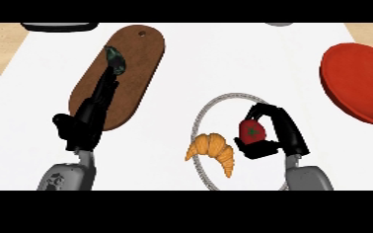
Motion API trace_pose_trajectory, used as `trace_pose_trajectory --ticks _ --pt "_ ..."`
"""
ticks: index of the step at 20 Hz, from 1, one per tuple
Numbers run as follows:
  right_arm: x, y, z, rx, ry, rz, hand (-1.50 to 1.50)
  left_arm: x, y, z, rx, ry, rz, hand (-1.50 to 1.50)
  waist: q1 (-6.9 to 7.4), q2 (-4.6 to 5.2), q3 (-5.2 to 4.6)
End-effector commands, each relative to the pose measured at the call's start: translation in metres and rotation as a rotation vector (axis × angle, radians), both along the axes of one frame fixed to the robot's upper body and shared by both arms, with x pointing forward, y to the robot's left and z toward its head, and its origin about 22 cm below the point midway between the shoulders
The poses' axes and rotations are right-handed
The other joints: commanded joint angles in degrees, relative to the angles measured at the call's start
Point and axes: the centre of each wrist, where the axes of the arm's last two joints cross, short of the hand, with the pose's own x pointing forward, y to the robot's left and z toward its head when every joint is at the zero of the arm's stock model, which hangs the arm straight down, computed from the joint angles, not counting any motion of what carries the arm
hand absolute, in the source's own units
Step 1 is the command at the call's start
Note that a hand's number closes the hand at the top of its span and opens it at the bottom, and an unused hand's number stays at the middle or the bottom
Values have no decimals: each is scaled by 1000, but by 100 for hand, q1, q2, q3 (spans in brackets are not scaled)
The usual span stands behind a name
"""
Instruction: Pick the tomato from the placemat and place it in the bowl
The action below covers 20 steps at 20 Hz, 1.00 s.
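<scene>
I can read no text, label, brand, number or sign on anything here on the counter.

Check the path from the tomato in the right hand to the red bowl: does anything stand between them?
Nothing visible does. The right hand is curled round the tomato, and only bare white counter lies between it and the bowl at the right edge.

Kitchen counter: croissant (212, 150), wooden board (131, 69) (white top).
</scene>
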Motion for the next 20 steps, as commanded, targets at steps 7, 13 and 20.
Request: trace_pose_trajectory --ticks 7,13,20 --pt "40 25 80 53 -389 -357 150 0 -13 -4 -7 -10 9 0 -3 -7 11" --pt "43 40 150 -90 -515 -459 150 4 0 0 -9 -4 2 0 -18 -13 4" --pt "51 33 217 -231 -459 -566 150 7 -15 18 -3 3 -1 0 5 0 11"
